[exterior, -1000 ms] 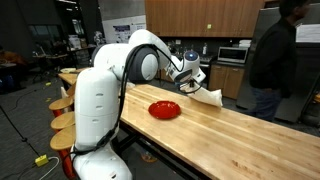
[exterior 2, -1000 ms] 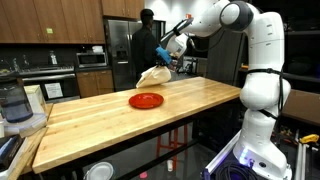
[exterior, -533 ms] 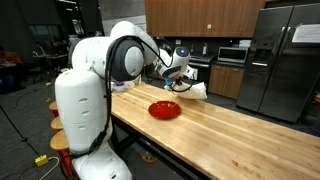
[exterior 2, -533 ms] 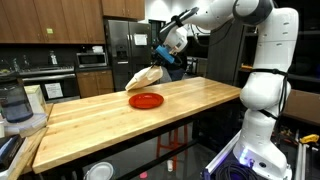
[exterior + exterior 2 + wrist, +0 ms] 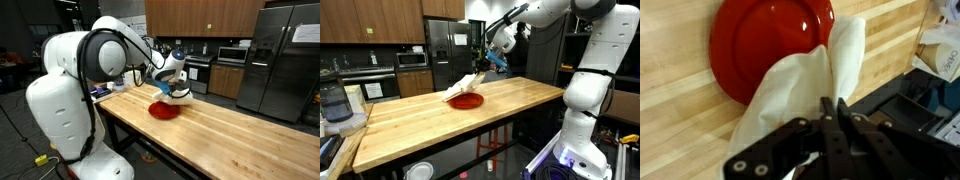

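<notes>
In an exterior view, a blender (image 5: pixel 332 100) stands at the far left. A microwave (image 5: pixel 412 59) sits further along, and then comes a dark fridge (image 5: pixel 445 45). In front of them runs the table (image 5: pixel 420 130), a long wooden top. A red plate (image 5: pixel 468 101) lies on it near the far edge. A white cloth (image 5: pixel 466 87) hangs slanting over the plate's left side, with its lower end down at the rim. I cannot tell whether it touches the plate there. The cloth's upper end rises to the right into the gripper (image 5: pixel 488 66), which is clamped on it. Further right, the arm (image 5: pixel 545 12) leads to the white robot body (image 5: pixel 588 95).

In an exterior view from the same side of the table, the robot body (image 5: pixel 60 100) fills the left. The arm (image 5: pixel 120 40) reaches right to the gripper (image 5: pixel 168 82). The cloth (image 5: pixel 180 93) hangs from the gripper above the plate (image 5: pixel 163 110).

In the wrist view, bare table (image 5: pixel 670 110) shows at the left. The plate (image 5: pixel 760 40) comes next, and the cloth (image 5: pixel 805 80) drapes across its edge. The cloth narrows toward the gripper (image 5: pixel 835 105), whose fingers (image 5: pixel 828 112) are pinched tight on the fabric.
</notes>
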`<state>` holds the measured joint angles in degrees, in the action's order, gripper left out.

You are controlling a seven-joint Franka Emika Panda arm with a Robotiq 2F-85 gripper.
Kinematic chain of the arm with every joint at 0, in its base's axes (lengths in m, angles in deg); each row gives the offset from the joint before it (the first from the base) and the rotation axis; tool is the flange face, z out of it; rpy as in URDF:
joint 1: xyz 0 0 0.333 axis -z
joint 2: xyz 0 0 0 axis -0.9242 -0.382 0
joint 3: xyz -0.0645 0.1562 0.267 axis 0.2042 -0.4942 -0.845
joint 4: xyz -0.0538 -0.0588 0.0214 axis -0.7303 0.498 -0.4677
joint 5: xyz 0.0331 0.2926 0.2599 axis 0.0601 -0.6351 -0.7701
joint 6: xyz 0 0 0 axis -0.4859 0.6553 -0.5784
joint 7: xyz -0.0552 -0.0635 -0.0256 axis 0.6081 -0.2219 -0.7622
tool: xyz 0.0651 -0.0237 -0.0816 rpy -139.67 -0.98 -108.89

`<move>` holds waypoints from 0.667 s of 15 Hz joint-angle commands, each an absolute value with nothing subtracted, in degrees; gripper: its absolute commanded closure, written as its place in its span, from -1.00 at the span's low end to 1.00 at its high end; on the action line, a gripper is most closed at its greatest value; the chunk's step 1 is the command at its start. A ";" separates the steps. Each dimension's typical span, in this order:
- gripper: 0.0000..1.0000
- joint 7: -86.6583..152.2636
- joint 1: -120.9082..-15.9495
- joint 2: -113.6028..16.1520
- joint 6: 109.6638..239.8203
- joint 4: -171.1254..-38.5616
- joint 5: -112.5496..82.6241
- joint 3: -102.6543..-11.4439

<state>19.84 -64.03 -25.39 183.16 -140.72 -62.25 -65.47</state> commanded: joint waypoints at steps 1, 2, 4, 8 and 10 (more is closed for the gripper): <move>0.96 12.19 -66.00 -20.70 181.36 -147.03 -62.77 -61.62; 0.96 10.59 -65.95 -20.81 181.26 -147.89 -62.15 -60.74; 0.96 8.28 -65.20 -21.52 180.06 -149.16 -60.25 -58.74; 0.96 5.21 -63.28 -25.92 178.68 -149.57 -55.82 -54.50; 0.96 4.23 -62.27 -29.45 178.91 -148.60 -54.14 -52.79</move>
